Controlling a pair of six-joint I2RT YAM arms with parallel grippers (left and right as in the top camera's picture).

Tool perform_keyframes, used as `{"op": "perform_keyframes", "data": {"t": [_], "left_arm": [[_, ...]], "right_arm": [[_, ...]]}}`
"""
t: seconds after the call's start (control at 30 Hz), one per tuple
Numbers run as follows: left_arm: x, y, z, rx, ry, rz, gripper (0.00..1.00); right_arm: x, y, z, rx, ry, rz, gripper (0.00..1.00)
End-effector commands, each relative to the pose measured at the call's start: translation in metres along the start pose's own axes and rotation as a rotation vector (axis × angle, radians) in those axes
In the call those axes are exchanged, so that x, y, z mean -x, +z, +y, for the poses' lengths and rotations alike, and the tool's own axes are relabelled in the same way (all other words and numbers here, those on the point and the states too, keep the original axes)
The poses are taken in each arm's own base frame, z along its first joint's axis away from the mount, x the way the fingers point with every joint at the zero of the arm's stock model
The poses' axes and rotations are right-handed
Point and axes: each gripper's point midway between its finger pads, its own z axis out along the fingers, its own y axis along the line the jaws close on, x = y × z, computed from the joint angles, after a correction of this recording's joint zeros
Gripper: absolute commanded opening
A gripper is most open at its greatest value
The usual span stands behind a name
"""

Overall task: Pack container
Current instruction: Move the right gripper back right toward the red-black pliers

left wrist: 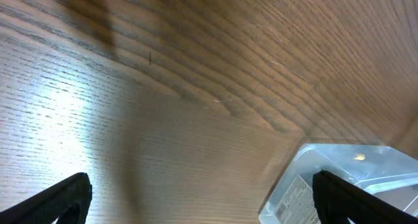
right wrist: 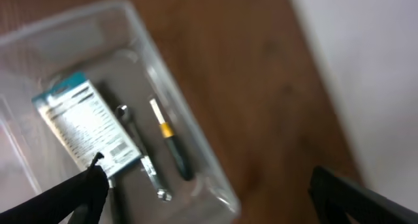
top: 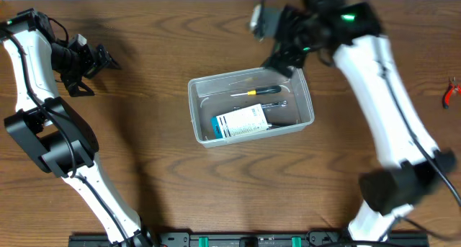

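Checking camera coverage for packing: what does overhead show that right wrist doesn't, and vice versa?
Overhead only: the left gripper, open, far left, and a red-handled tool at the right edge of the table, outside the container.
Right wrist only: the right gripper from behind its own wide-open fingers, and a closer, blurred look at the label on the pack.
Both: the container holding the white-and-teal pack, a yellow-and-black screwdriver and a wrench.

clear plastic rectangular container; white flat box, teal label, black print; yellow-black screwdriver; brown wood-grain table.
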Motion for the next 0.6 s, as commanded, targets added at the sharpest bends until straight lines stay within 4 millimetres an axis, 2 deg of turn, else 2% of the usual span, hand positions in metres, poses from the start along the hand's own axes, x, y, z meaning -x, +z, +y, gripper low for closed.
{"op": "perform_keyframes", "data": {"t": [0.0, 0.1, 0.17, 0.23, 0.27, 0.37, 0.43, 0.57], "left_arm": [[0.003, -0.015, -0.004, 0.003, 0.014, -0.041, 0.98], [0.003, -0.015, -0.004, 0.003, 0.014, -0.041, 0.98], [0.003, -0.015, -0.004, 0.003, 0.014, -0.041, 0.98], [0.003, -0.015, -0.004, 0.003, 0.014, -0.041, 0.98], [0.003, -0.015, -0.004, 0.003, 0.014, -0.041, 0.98], [0.003, -0.015, -0.004, 0.003, 0.014, -0.041, 0.98], [0.003, -0.015, -0.004, 0.003, 0.014, -0.041, 0.98], [0.003, -0.015, -0.004, 0.003, 0.014, -0.041, 0.98]], "right_arm": [[0.009, -0.046, -0.010, -0.094, 0.042, -0.055, 0.99], [-0.004, -0.088, -0.032, -0.233, 0.142, -0.052, 0.99], [-0.024, -0.112, -0.052, -0.349, 0.246, -0.014, 0.99], [-0.060, -0.143, -0.077, -0.519, 0.420, 0.055, 0.99], [-0.088, -0.165, -0.092, -0.637, 0.552, 0.107, 0.99], [-0.150, -0.203, -0.108, -0.834, 0.802, 0.217, 0.99], [-0.176, -0.211, -0.106, -0.832, 0.901, 0.237, 0.99], [-0.198, -0.211, -0.088, -0.747, 0.983, 0.275, 0.99]]}}
